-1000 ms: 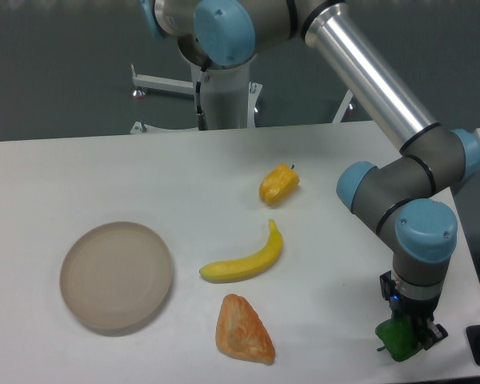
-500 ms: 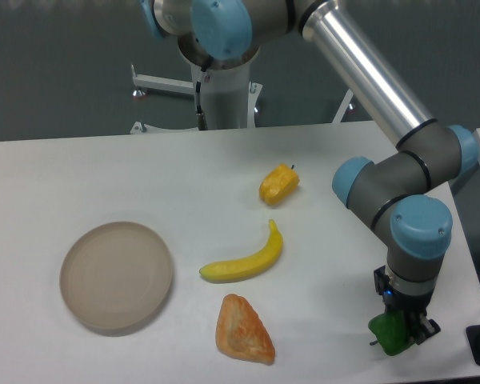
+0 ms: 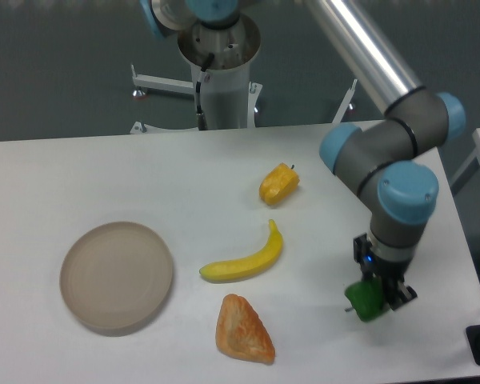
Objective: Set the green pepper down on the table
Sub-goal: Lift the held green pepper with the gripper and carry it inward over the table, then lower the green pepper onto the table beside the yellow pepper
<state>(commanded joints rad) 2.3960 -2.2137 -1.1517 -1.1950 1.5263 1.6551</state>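
The green pepper is gripped between the fingers, which are clamped on it at the right side of the bench, well above the white surface. It does not touch the bench. To its left, a banana, an orange pastry-like wedge, a yellow pepper and a beige plate are seen.

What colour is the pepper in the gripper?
Dark green; the pepper shows in the fixed camera view, held by the gripper.
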